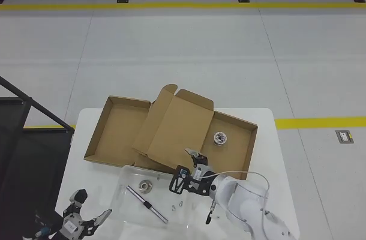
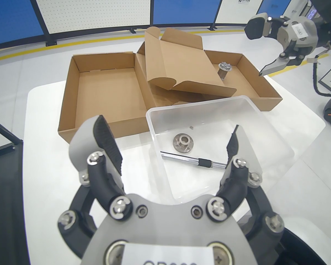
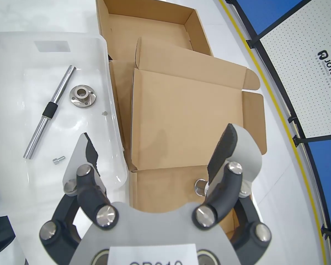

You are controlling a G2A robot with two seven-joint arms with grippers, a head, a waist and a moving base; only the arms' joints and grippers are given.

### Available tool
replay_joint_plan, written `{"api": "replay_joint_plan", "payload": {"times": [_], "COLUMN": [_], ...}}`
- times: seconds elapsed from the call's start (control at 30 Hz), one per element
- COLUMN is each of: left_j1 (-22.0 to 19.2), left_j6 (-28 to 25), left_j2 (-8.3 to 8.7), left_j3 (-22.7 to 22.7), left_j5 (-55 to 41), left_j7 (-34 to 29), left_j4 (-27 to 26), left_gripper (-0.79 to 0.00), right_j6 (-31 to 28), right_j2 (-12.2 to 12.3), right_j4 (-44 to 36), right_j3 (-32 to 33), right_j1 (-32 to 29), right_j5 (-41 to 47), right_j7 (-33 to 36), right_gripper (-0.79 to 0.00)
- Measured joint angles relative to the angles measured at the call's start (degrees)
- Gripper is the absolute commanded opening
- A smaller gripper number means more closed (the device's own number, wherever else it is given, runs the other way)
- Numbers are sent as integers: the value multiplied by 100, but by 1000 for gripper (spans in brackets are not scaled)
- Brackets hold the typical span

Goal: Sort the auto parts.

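Left gripper (image 2: 168, 124) gapes wide off the clear tray's (image 2: 151, 128) corner — right gripper (image 3: 158, 133), equally spread, hangs over the tray's edge by the cardboard box (image 3: 187, 106). Inside the tray, a flange (image 2: 184, 141) lies just beside a rod (image 2: 193, 161), a small screw (image 3: 58, 160) apart.

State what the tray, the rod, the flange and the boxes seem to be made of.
Tray: clear plastic, apparently; the table shows through its glossy walls. Rod: polished metal, probably steel, with bright reflections and a matte black band, maybe rubber. Flange: duller brushed grey metal. Boxes: brown matte cardboard, creased at folded flaps.
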Motion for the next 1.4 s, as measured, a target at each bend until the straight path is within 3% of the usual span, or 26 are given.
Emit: {"api": "replay_joint_plan", "payload": {"times": [0.23,0.67,1.1,1.13,1.17,1.2,1.4], "left_j1": [0,0,0,0,0,0,0], "left_j6": [0,0,0,0,0,0,0], "left_j2": [0,0,0,0,0,0,0], "left_j3": [0,0,0,0,0,0,0], "left_j5": [0,0,0,0,0,0,0], "left_j7": [0,0,0,0,0,0,0], "left_j4": [0,0,0,0,0,0,0], "left_gripper": [0,0,0,0,0,0,0], "right_j6": [-110,-1933,-1787,-1808,-1870,-1934,-2252], "right_j2": [3,-134,-151,-167,-182,-199,-346], "right_j4": [-7,634,776,855,929,1016,1702], "right_j3": [-103,-1542,-1696,-1750,-1797,-1838,-2043], "right_j1": [-11,719,672,695,735,784,1113], "right_j5": [-100,-866,-1040,-1051,-1047,-1031,-695], "right_j7": [-108,100,27,38,37,39,204], "right_gripper": [0,0,0,-142,-342,-406,-456]}}
